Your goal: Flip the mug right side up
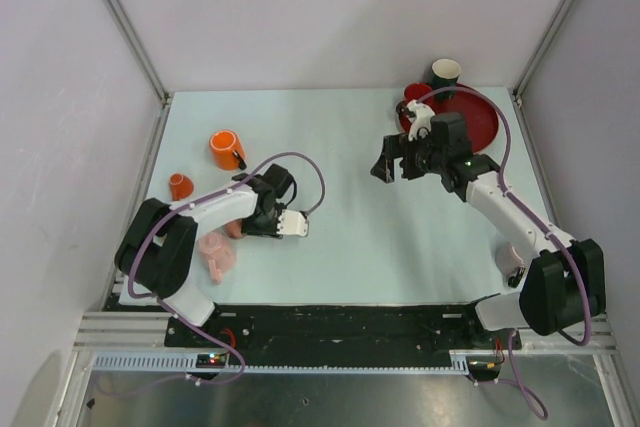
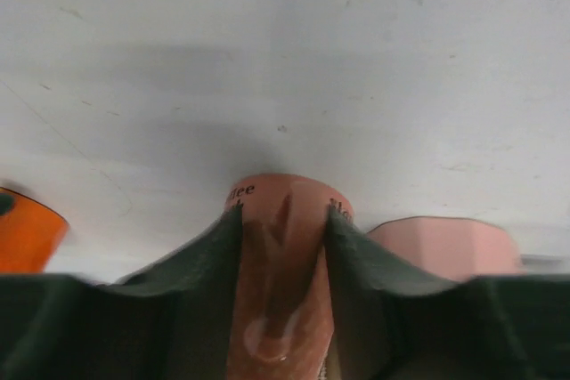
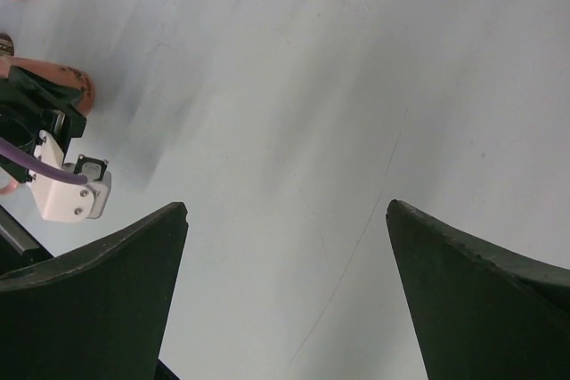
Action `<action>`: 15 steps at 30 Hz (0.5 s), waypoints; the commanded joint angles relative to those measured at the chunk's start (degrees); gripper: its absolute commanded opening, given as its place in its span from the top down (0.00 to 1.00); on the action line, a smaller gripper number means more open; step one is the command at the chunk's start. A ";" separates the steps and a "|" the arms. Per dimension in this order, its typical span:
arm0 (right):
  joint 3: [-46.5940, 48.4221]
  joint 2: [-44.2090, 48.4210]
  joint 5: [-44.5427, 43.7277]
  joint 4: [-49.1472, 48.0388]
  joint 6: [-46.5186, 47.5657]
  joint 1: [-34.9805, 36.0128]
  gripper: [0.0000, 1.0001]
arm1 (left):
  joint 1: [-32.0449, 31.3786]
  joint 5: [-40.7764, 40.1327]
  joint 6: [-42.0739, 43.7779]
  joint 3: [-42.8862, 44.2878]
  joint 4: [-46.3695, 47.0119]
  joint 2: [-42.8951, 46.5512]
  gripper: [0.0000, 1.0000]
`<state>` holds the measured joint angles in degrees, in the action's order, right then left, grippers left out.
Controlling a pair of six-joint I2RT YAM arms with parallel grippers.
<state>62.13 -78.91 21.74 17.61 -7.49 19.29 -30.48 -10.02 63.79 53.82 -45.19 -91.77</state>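
Two fingers of the left gripper (image 2: 285,211) are closing on the handle of the terracotta mug (image 2: 283,309). The mug's wall shows the letters "ffee"; the rest of the print is unreadable. The mug sits at the near left of the table (image 1: 330,147), just beside a pink cup (image 2: 445,246), with an orange mug (image 1: 227,149) farther back. The right gripper (image 3: 287,209) hangs spread wide above the table.

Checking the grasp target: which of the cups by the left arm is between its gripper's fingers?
The salmon-brown lettered cup, inside the left gripper; the orange mug and pale pink cup lie outside it.
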 commanded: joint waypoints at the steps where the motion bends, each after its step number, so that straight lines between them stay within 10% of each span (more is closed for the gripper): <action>1: -0.79 2.36 2.05 -2.35 -0.35 0.00 0.01 | -0.18 -0.76 3.62 -0.76 3.78 2.28 0.69; 4: -0.84 3.03 2.19 -2.11 -0.45 0.01 0.01 | -0.18 0.30 1.67 0.81 3.82 2.49 0.95; 15: -0.85 10.66 8.99 -3.61 -3.33 -4.04 0.01 | 3.99 21.66 -33.91 32.72 1.61 8.69 1.00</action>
<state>60.95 -73.36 27.33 17.56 -8.54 16.29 -29.30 -1.58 49.78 72.25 -45.04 -90.37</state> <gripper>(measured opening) 0.993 0.149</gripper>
